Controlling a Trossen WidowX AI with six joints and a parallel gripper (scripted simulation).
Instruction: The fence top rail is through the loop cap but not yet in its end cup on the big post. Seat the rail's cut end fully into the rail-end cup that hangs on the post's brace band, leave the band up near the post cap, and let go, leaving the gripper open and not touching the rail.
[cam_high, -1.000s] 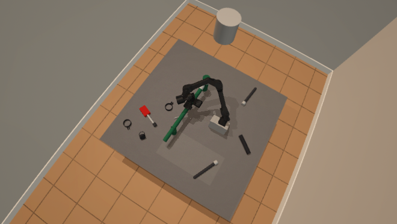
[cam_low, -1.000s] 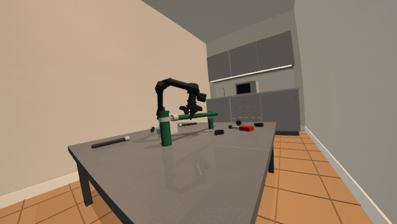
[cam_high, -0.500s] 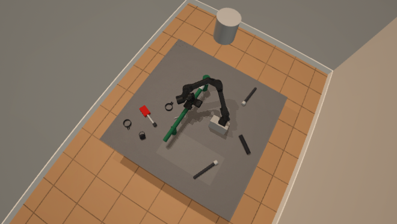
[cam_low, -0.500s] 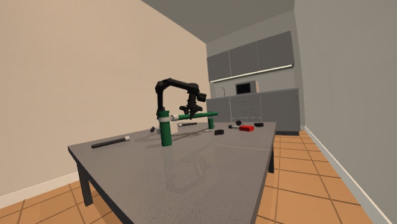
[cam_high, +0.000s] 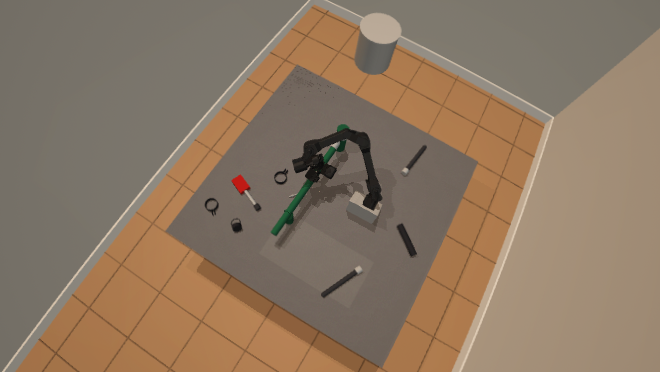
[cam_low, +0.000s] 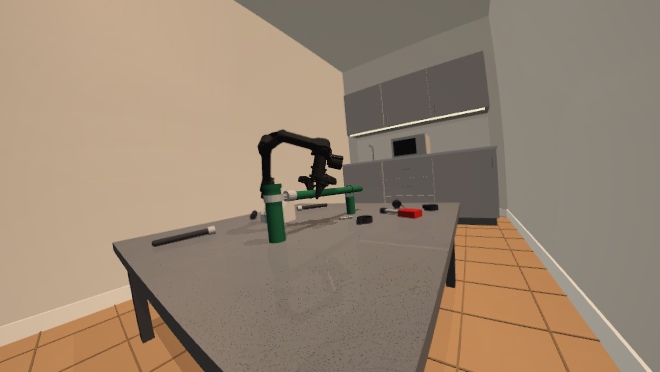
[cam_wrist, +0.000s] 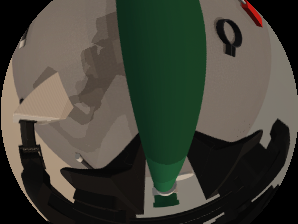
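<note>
The green top rail (cam_high: 300, 192) (cam_low: 332, 191) (cam_wrist: 160, 63) runs level from the loop cap on the small green post (cam_high: 289, 218) (cam_low: 350, 203) toward the big green post (cam_high: 342, 129) (cam_low: 275, 220). A white brace band (cam_low: 272, 198) sits high on the big post, and the pale rail-end cup (cam_low: 289, 195) hangs on it. The rail's end meets the cup; I cannot tell how deep it sits. My gripper (cam_high: 314, 174) (cam_low: 318, 192) (cam_wrist: 161, 132) is shut on the rail near its middle, gripping from above.
A red-headed tool (cam_high: 241, 184) (cam_low: 410, 213), black bands (cam_high: 281, 176) (cam_high: 211, 204) (cam_low: 364, 219) and a black cup (cam_high: 236, 225) lie left of the rail. Dark rods (cam_high: 414, 160) (cam_high: 406, 240) (cam_high: 341, 281) (cam_low: 183, 236) lie around the robot base (cam_high: 364, 209). A grey cylinder (cam_high: 377, 42) stands on the floor.
</note>
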